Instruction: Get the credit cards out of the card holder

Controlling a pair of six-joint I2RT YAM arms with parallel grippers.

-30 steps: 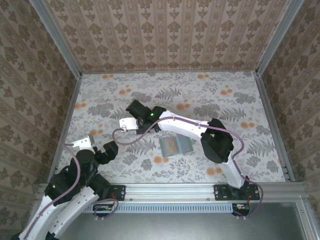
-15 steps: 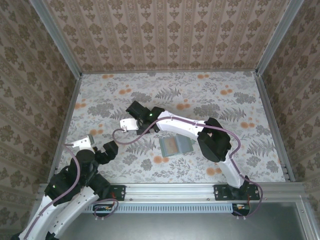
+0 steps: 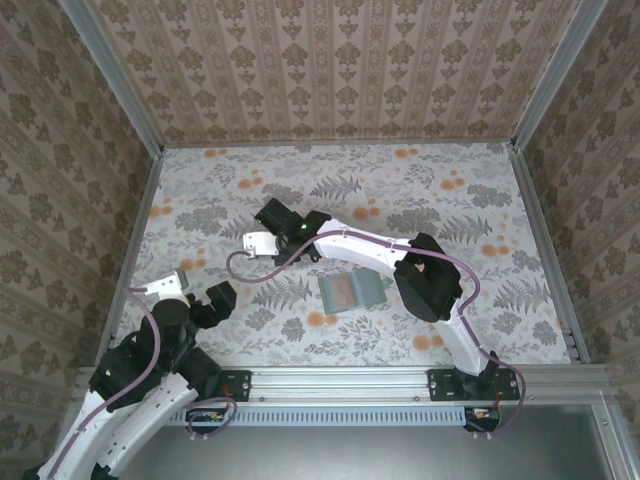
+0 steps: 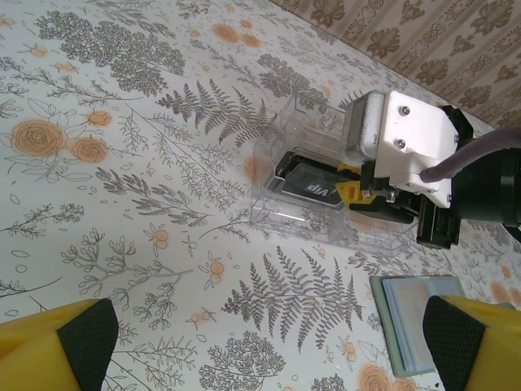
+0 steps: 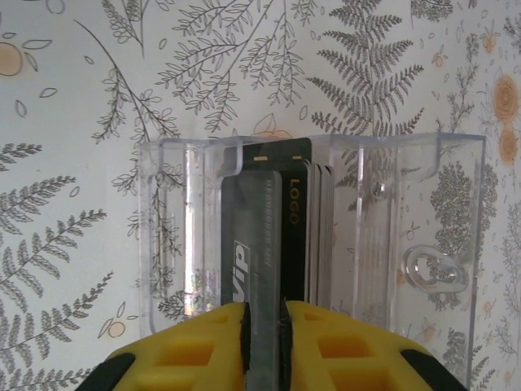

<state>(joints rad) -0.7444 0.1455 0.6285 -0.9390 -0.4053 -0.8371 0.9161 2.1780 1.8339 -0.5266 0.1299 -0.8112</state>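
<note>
Top view: card holder [image 3: 351, 292] lies flat on the tabletop [image 3: 450, 180], near the centre. Left pincer [image 3: 203, 297] sits near left, well apart from it.

Left wrist view: left pincer's fingers [image 4: 57, 342] stand wide open, nothing between them. Right pincer [image 4: 360, 195] reaches into the clear plastic box [image 4: 285, 155]. Card holder lies right of and nearer than the box, not touching it.

Right wrist view: right pincer is opening around the black VIP card [image 5: 252, 244], which stands in the box against the card stack [image 5: 313, 236].

In the left wrist view the card holder [image 4: 415, 322] lies at lower right, partly behind a fingertip [image 4: 476, 342] of the left gripper [image 4: 260, 346], and in the right wrist view the black card [image 5: 254, 236] disappears at its lower end between the pads of the right gripper [image 5: 263, 318].
</note>
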